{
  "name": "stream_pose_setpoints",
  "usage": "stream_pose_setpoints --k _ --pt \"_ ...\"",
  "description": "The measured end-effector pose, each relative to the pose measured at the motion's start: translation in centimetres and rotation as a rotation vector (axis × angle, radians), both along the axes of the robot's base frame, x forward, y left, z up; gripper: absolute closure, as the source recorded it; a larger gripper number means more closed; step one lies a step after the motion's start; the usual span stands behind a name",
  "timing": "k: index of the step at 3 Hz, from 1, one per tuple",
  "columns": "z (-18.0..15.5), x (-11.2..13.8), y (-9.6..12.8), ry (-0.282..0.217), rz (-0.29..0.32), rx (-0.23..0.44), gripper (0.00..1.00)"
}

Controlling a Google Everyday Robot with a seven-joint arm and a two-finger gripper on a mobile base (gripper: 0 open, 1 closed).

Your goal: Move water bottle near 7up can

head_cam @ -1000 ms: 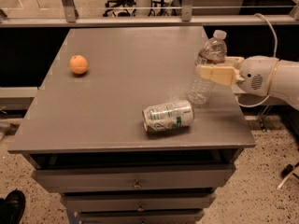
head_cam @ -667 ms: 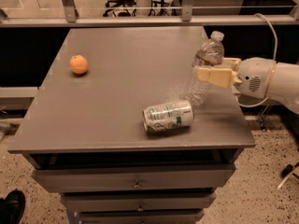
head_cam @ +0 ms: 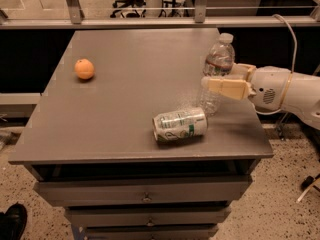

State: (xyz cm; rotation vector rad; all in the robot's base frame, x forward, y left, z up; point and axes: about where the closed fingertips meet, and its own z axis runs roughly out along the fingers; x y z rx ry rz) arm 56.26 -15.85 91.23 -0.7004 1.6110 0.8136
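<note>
At the bench's right edge, the end effector releases the upright bottle at mid-body. The can lies on its side just near-left of it.

Lighting: dim, warm, from overhead; I see a pale sheen across the grey table top. Shadows: short and dark under the 7up can and the orange. Gripper, at the table's right edge, releasing the water bottle: brightly lit. Floor beyond: glare.
</note>
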Motion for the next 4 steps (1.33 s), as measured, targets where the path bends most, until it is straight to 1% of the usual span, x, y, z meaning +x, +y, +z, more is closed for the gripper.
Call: stream_pose_setpoints --k 1,3,4 --pt "-0.2 0.1 -0.3 -0.025 0.021 -0.010 0.00" --pt "-0.5 0.2 -2.2 -0.052 0.023 -0.048 0.00" --pt "-0.5 0.6 -2.8 -0.061 0.019 -0.063 0.00"
